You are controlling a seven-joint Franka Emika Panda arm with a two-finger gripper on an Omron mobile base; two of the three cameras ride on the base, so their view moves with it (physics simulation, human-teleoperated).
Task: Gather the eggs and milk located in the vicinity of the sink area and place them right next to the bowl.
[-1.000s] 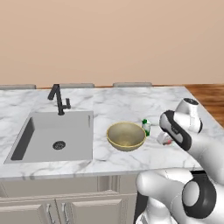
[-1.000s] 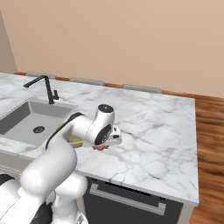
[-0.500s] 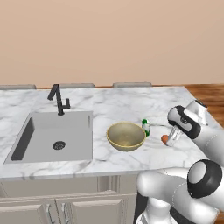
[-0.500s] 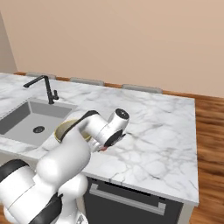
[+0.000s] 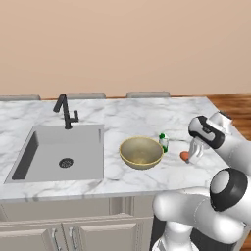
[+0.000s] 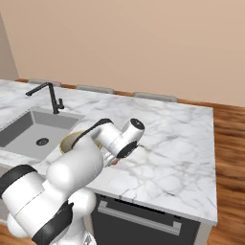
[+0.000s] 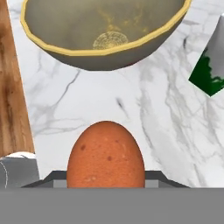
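My gripper [image 5: 189,154] is shut on an orange-red speckled egg [image 5: 184,156], held low over the marble counter to the right of the bowl. In the hand view the egg [image 7: 105,157] sits between the finger tips. The tan-yellow bowl [image 7: 105,39] is just beyond it and the milk [image 7: 209,65] is at the right edge. From the left base view the bowl [image 5: 141,152] stands right of the sink [image 5: 59,152], with the milk [image 5: 163,142], a small green-capped bottle, upright against the bowl's right side. My arm covers most of the bowl [image 6: 67,140] in the right base view.
A black faucet [image 5: 66,112] rises behind the basin. The counter's right edge [image 5: 220,115] drops to a wooden floor [image 6: 229,158]. Bare marble [image 6: 177,139] stretches behind and to the right of the bowl.
My hand and the egg stay at about the same spot by the bowl. The arm's upper links have swung out to the right and lifted.
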